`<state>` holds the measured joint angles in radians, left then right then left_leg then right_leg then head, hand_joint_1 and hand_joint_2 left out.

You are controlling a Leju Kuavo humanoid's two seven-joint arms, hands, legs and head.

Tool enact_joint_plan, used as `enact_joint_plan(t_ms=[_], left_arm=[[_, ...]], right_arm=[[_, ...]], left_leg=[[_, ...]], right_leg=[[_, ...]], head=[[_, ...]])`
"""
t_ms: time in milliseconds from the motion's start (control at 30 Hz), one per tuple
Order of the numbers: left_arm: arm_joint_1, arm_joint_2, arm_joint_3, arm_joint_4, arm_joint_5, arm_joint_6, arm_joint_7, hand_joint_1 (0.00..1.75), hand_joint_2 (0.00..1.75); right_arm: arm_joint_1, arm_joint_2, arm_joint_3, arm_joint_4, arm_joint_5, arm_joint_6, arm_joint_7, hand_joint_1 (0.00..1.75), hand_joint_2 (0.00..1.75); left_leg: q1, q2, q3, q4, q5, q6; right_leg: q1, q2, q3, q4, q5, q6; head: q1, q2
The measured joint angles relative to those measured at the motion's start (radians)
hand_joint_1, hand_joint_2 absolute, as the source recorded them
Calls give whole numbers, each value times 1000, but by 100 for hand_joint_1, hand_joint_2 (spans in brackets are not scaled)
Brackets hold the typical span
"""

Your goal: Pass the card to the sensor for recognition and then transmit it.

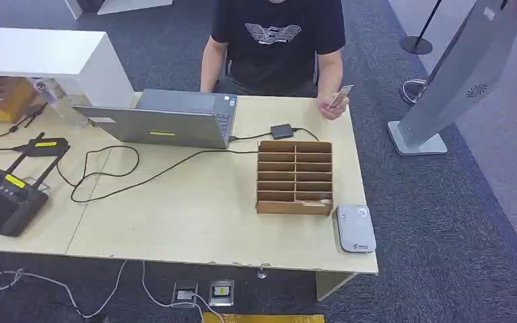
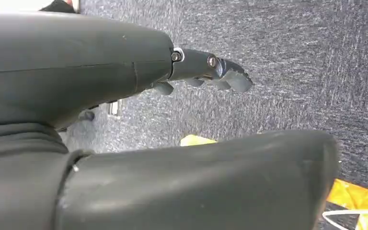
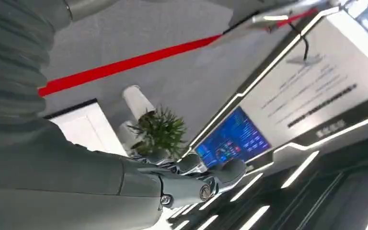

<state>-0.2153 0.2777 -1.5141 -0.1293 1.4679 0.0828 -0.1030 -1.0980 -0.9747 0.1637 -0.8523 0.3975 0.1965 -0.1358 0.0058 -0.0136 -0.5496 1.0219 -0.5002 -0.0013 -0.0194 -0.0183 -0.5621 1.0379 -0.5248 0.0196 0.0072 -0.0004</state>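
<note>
Pale wood surface [image 1: 195,222], slotted cardboard rack [image 1: 294,177], rounded white sensor [image 1: 355,228] lower right. Person's hand [image 1: 335,104] pinches thin pale card [image 1: 341,95]. Left hand [image 2: 211,72] and right hand [image 3: 191,177] both empty, fingers loosely apart.

Open laptop [image 1: 175,120] beside wooden slotted organiser [image 1: 294,176]; black remote controller [image 1: 7,200] near table's [image 1: 175,222] edge.

Person [image 1: 276,47] cut off at top edge, head out of frame. Card [image 1: 340,96] in person's hand too small to read. Left hand [image 2: 124,96] largely hidden behind own thumb. Right hand [image 3: 187,179] fingertips overlap; grasp unclear.
</note>
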Motion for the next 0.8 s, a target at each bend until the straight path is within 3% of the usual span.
enact_joint_plan(t_ms=[300,600,800], left_arm=[[1,8,-9,0,-27,-28,-3,0,0],[7,8,-10,-1,-33,-34,-3,0,0],[7,8,-10,-2,-36,-29,-3,0,0]], right_arm=[[95,65,209,-142,48,74,36,0,175],[230,162,353,-197,59,28,52,0,175],[331,231,425,-229,104,-69,67,0,175]], left_leg=[[2,0,0,0,0,0],[4,-2,0,0,0,-2],[4,-1,0,0,0,-2]], right_leg=[[2,1,1,0,0,0],[4,0,0,0,0,0],[4,0,-1,0,0,0]], head=[[0,0],[0,0],[0,0]])
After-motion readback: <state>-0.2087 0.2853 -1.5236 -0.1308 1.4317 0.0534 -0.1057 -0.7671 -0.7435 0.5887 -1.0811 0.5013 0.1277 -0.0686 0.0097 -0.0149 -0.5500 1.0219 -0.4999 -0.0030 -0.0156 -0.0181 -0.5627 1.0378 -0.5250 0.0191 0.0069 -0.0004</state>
